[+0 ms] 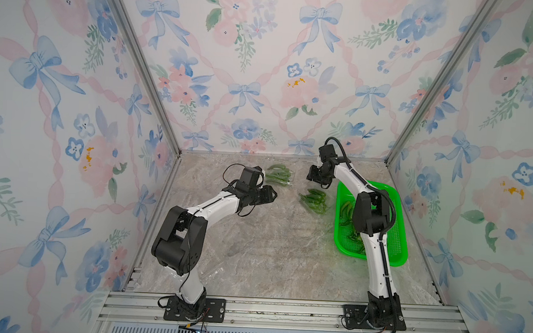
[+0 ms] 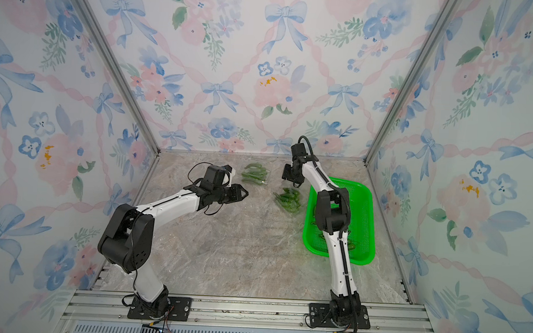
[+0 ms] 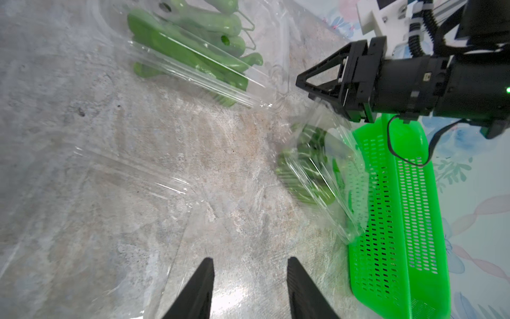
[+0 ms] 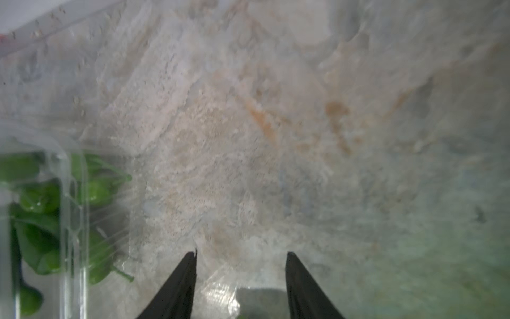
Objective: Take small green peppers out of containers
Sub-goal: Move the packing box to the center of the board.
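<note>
Two clear containers hold small green peppers. One container (image 1: 279,175) lies at the far middle of the table. The other container (image 1: 314,202) stands tilted beside the green basket, its peppers (image 3: 309,165) blurred in the left wrist view. My right gripper (image 1: 315,183) hovers just behind that tilted container with its jaws apart. The container's upper rim (image 3: 323,110) reaches one finger, and thin clear plastic (image 4: 220,295) shows between the fingers. My left gripper (image 3: 250,259) is open and empty over bare table, short of both containers.
A bright green perforated basket (image 1: 393,210) at the right holds loose peppers (image 1: 346,209) under my right arm. An empty clear tray (image 1: 214,273) lies near the left arm's base. More clear plastic (image 3: 124,176) lies flat beside my left gripper.
</note>
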You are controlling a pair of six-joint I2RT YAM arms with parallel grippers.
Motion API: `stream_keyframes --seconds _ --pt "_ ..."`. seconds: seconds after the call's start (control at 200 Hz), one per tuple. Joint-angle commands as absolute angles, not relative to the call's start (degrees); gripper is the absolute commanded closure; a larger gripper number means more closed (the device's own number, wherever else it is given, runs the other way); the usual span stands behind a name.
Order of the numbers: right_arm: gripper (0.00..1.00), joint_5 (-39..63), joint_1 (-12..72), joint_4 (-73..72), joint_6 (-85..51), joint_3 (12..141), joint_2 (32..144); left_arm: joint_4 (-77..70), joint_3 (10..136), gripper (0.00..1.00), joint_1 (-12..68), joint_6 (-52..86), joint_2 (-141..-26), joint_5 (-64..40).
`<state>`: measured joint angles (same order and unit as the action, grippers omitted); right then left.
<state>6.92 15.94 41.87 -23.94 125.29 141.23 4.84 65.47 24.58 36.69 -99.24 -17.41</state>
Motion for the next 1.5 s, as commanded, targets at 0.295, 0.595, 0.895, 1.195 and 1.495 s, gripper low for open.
stream_keyframes --seconds 0.295,0.595,0.895,1.195,1.495 --pt "0.46 3.9 21.2 35.6 -26.8 102.6 121.9 5.4 60.0 0.54 25.9 37.6 -93.6 -15.4" --pt "0.44 2.3 23.1 35.3 -27.5 90.7 113.5 3.6 54.8 0.53 28.7 39.3 -90.0 -15.2" --pt "0.43 3.3 22.7 38.6 -25.2 92.3 113.6 2.0 50.0 0.55 36.9 42.9 -86.7 -13.5" --pt "0.43 4.4 24.5 37.8 -27.2 84.4 107.4 -6.5 43.8 0.57 39.6 48.4 -87.8 -13.2" --pt "0.42 5.7 29.3 35.1 -32.5 74.9 99.1 -8.1 41.7 0.57 39.6 48.4 -88.2 -11.7"
